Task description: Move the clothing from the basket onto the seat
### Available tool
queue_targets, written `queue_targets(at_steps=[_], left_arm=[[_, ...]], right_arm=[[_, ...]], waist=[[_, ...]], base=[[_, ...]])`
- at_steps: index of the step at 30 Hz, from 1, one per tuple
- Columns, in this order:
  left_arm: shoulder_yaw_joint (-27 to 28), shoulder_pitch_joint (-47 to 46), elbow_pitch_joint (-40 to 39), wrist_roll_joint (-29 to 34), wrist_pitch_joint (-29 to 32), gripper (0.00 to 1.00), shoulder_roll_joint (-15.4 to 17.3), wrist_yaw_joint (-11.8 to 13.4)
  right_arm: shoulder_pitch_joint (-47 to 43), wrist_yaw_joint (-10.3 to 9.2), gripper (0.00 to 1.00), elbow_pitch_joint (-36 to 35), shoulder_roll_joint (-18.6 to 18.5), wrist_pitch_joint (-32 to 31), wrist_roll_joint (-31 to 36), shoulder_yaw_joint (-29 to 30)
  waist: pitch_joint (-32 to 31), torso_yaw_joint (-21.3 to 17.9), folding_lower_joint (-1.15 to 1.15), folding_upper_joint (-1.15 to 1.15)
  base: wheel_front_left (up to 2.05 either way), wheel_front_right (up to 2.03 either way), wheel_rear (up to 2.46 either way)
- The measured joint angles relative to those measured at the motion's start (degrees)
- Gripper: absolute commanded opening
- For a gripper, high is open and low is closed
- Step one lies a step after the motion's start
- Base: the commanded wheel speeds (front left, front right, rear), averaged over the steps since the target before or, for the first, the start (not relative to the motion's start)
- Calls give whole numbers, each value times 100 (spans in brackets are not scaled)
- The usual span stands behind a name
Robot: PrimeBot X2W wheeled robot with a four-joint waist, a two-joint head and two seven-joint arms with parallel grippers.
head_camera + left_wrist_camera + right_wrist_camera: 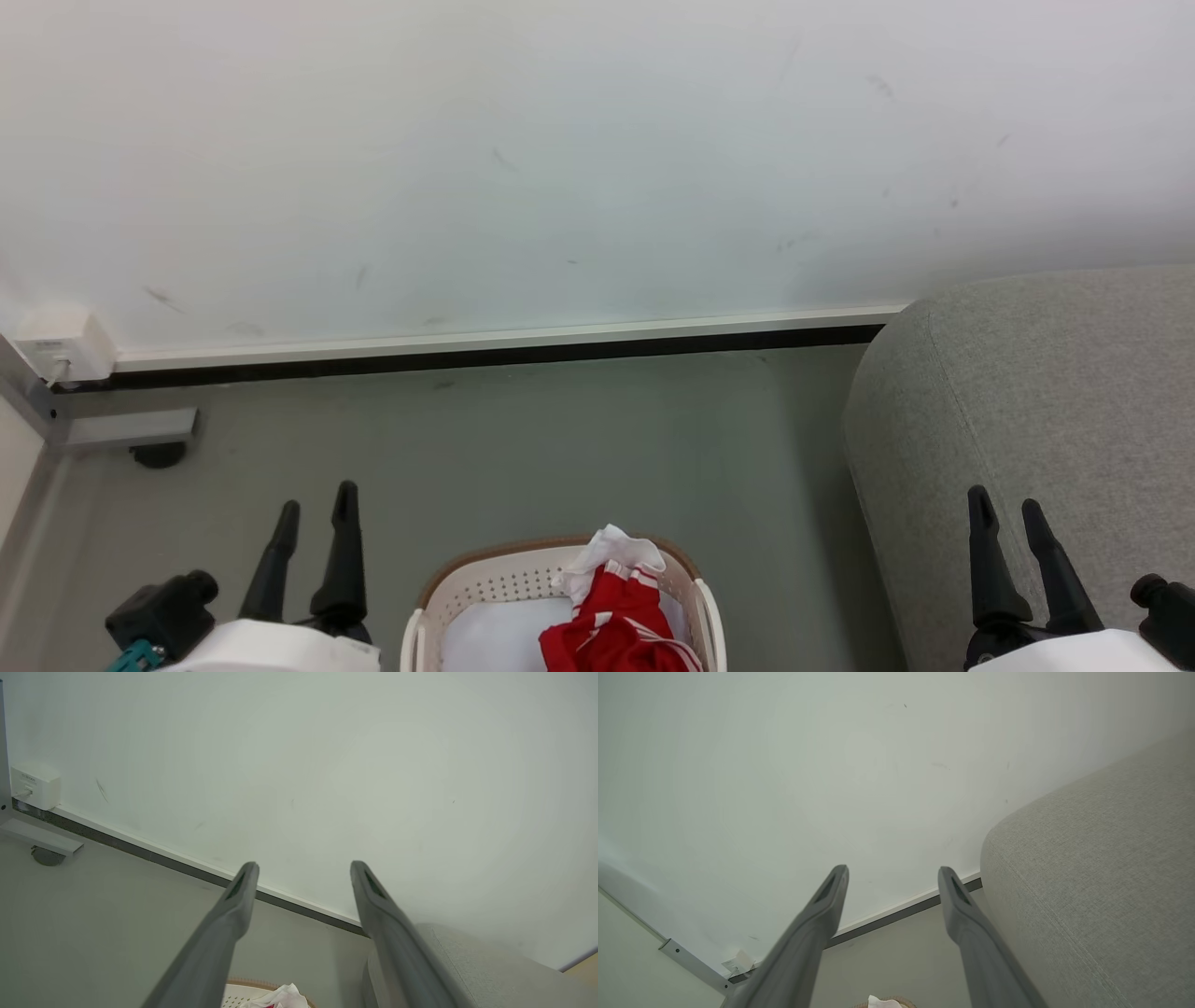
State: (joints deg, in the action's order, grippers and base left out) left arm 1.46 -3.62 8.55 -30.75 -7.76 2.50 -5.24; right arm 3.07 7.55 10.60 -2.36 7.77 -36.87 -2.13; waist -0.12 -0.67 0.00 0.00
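Head view: clothing (611, 627) lies right of left end effector (318, 496).

The basket (485, 586) is cream plastic, perforated, faintly glossy; the clothing (611, 627) in it is soft red cloth with white trim; the seat (1055, 401) wears coarse grey woven fabric, matt; the fingers (219, 938) look matt dark plastic; the wall (560, 168) is smooth, scuffed; the floor (579, 439) smooth, matt.

clothing (621, 625) in basket (485, 583), seat (1046, 420) to its right
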Motion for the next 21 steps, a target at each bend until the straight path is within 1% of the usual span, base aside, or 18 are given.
queue_targets(at_steps=[6,13,21], left_arm=[[-54,4,76,410,-91,100,42,55],[-73,-13,129,771,-191,100,103,55],[-147,-23,59,1203,-303,100,108,57]], right_arm=[[-1,0,100,56,-4,90,425,36],[2,0,100,99,-8,189,856,22],[4,0,100,169,-11,291,1168,-30]], waist=[[0,-9,0,0],[11,-15,0,0],[14,-21,0,0]], base=[[0,0,0],[0,0,0],[0,0,0]])
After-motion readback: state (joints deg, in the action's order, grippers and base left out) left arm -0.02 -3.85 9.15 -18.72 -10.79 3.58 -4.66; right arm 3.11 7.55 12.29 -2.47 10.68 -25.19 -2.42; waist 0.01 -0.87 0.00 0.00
